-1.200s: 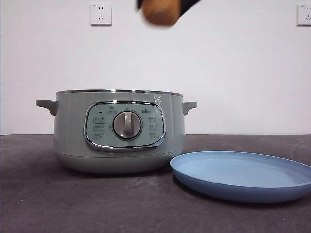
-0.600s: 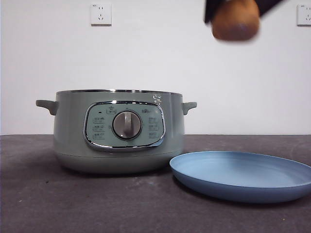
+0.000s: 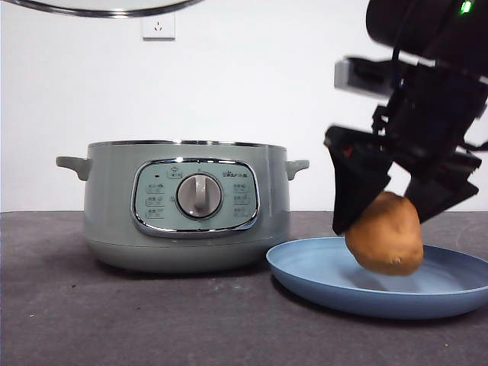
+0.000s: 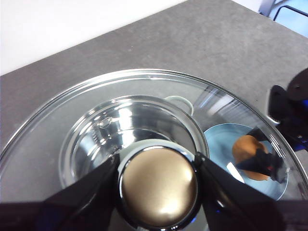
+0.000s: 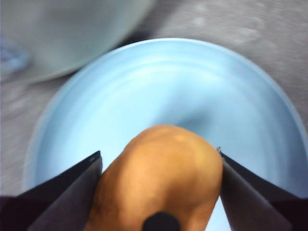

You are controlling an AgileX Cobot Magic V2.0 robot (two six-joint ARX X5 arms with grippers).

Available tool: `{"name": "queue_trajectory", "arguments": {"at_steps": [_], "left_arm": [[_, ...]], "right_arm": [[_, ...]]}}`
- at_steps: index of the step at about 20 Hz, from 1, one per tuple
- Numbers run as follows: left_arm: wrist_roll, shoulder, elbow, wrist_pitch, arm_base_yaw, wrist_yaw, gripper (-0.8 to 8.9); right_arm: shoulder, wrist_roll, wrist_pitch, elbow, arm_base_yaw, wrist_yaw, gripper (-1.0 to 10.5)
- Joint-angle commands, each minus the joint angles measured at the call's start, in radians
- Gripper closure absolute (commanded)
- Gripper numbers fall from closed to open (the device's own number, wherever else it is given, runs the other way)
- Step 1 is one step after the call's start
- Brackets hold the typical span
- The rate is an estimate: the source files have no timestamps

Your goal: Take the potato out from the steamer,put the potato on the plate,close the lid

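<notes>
front view – right tool (image 3: 385,217): comes in from high on the right side, jaws clamped on the potato (image 3: 385,234), one jaw on each flank.
front view – potato: hangs low over the plate (image 3: 320,276); cannot tell if its underside touches the dish or sits just above it. Long axis looks tilted, near upright.
front view – steamer (image 3: 183,204): open, no lid on it, stands toward the table's (image 3: 114,320) left side; plate just beside it on the right, rim near the pot's base.
front view – lid (image 3: 99,8): only a chrome rim arc shows at the top left, high above the steamer.
left wrist view – left tool (image 4: 159,180): jaws closed narrow on the lid's knob, holding the glass lid up; through the glass the open steamer lies below, plate and potato off to one side.
right wrist view – right tool: jaws pressed to both flanks of the potato, blue plate directly beneath, steamer wall beyond the plate rim.
key relation: potato is straight under the right tool and over the plate's middle, so the release looks like a short drop; left tool with lid is the nearer one to the steamer for closing.
</notes>
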Motion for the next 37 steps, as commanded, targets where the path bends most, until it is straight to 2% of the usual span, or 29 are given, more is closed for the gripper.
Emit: {"name": "queue_trajectory", "arguments": {"at_steps": [1, 3, 4, 5, 7, 8, 16, 24, 29, 37], "left_arm": [[0.018, 0.021, 0.007, 0.070, -0.018, 0.010, 8.22], [0.032, 0.057, 0.007, 0.099, -0.029, 0.009, 8.22], [0.037, 0.077, 0.007, 0.112, -0.029, 0.009, 8.22], [0.038, 0.099, 0.007, 0.124, -0.029, 0.010, 8.22], [0.043, 0.144, 0.007, 0.152, -0.029, 0.009, 8.22], [0.050, 0.167, 0.007, 0.165, -0.029, 0.007, 8.22], [0.064, 0.338, 0.007, 0.293, -0.029, 0.005, 8.22], [0.090, 0.420, 0.007, 0.344, -0.028, 0.005, 8.22], [0.094, 0.471, 0.007, 0.377, -0.028, 0.005, 8.22], [0.112, 0.520, 0.006, 0.389, -0.028, 0.006, 8.22]], "right_arm": [[0.037, -0.004, 0.016, -0.008, -0.018, -0.001, 9.6], [0.050, -0.004, 0.014, -0.008, -0.033, -0.002, 9.3], [0.050, -0.004, 0.013, -0.008, -0.039, -0.002, 8.8], [0.050, -0.004, 0.012, -0.008, -0.039, -0.002, 7.7], [0.050, -0.001, -0.005, -0.008, -0.039, -0.001, 4.0], [0.050, -0.001, -0.015, -0.008, -0.039, -0.001, 2.9], [0.017, 0.002, -0.023, -0.007, -0.039, 0.003, 2.8], [-0.343, 0.043, -0.039, -0.005, -0.039, 0.015, 2.9], [-0.573, 0.052, -0.103, 0.027, -0.039, 0.064, 2.9], [-0.692, 0.053, -0.161, 0.114, -0.039, 0.063, 2.9]]}}
